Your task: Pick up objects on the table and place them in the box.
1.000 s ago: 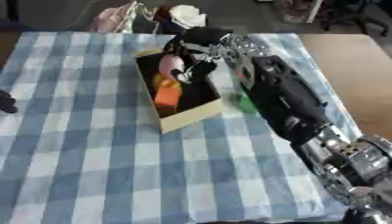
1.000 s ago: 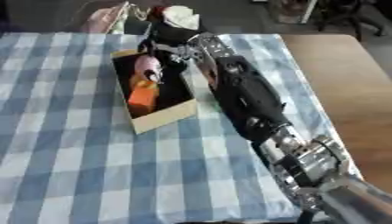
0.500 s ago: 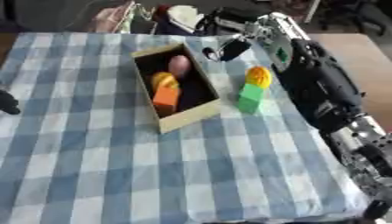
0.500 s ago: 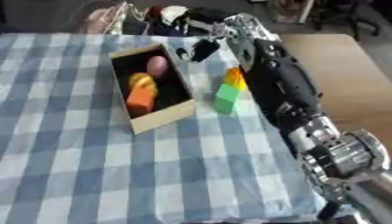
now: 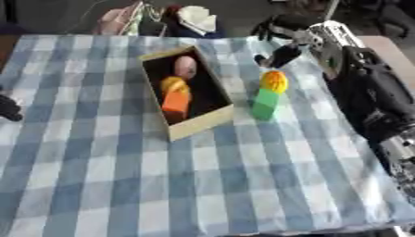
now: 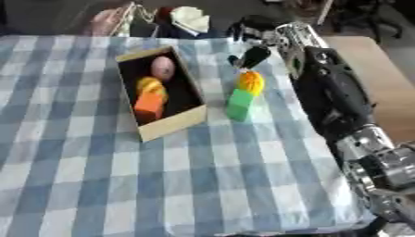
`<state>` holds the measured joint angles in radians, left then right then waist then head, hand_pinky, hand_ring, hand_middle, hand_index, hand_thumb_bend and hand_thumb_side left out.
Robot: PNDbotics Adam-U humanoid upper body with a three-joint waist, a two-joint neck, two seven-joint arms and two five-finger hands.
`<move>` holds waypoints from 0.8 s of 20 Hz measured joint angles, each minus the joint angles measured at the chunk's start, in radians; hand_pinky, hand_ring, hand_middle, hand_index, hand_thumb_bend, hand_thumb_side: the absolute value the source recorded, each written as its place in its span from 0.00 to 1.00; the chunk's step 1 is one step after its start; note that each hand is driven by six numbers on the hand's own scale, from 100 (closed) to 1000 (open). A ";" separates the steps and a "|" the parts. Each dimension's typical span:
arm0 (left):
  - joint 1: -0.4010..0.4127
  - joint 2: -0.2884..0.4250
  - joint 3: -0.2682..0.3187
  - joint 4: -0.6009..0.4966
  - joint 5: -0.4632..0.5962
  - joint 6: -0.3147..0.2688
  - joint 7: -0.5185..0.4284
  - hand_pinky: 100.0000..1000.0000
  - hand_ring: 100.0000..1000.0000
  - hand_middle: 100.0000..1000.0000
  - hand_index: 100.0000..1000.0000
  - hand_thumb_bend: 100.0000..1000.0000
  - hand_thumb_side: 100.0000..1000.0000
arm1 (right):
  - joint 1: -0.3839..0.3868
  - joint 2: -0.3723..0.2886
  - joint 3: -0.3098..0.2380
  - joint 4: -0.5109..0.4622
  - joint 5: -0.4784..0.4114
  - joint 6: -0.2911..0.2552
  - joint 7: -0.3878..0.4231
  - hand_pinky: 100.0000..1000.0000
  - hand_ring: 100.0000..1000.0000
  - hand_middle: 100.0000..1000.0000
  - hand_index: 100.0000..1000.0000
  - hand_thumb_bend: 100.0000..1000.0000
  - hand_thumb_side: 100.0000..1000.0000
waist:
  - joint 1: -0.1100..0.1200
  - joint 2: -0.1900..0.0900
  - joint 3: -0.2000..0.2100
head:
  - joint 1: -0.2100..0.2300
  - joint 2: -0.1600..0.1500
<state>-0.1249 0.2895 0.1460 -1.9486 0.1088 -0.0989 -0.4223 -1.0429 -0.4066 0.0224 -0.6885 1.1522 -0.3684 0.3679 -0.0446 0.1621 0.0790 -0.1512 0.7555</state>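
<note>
A blue-and-white checked tablecloth (image 5: 122, 176) covers the table. The box (image 5: 198, 125) sits centre-left, containing pink, yellow and orange objects. Beside it stands a green block (image 5: 264, 104) touching an orange ball (image 5: 274, 81). The right hand (image 5: 279, 55) hovers above them, fingers open and empty.

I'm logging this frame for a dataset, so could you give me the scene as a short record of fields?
surface: table with blue-and-white checked cloth
box: open, holds pink egg shape, yellow piece, orange block
outside box: green block, orange-yellow ball at its top end
right hand: beyond the ball, holding nothing
left hand: at left edge, barely showing
</note>
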 measured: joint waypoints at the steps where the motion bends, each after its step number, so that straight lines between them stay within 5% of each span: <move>1: 0.000 0.000 0.000 0.000 0.000 0.000 0.000 0.75 0.54 0.55 0.77 0.00 0.56 | 0.004 -0.005 -0.003 0.009 0.013 0.001 0.002 0.78 0.74 0.72 0.86 0.16 0.31 | 0.000 0.000 -0.001 | 0.000 0.000; 16: 0.002 0.000 0.000 0.000 -0.003 0.001 -0.001 0.75 0.54 0.56 0.77 0.00 0.56 | 0.028 -0.031 -0.016 0.058 0.024 -0.045 0.107 0.78 0.73 0.70 0.82 0.11 0.31 | 0.000 0.000 -0.004 | 0.005 0.000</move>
<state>-0.1231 0.2895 0.1464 -1.9484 0.1056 -0.0982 -0.4230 -1.0149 -0.4378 0.0067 -0.6307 1.1763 -0.4136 0.4752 -0.0446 0.1620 0.0748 -0.1467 0.7555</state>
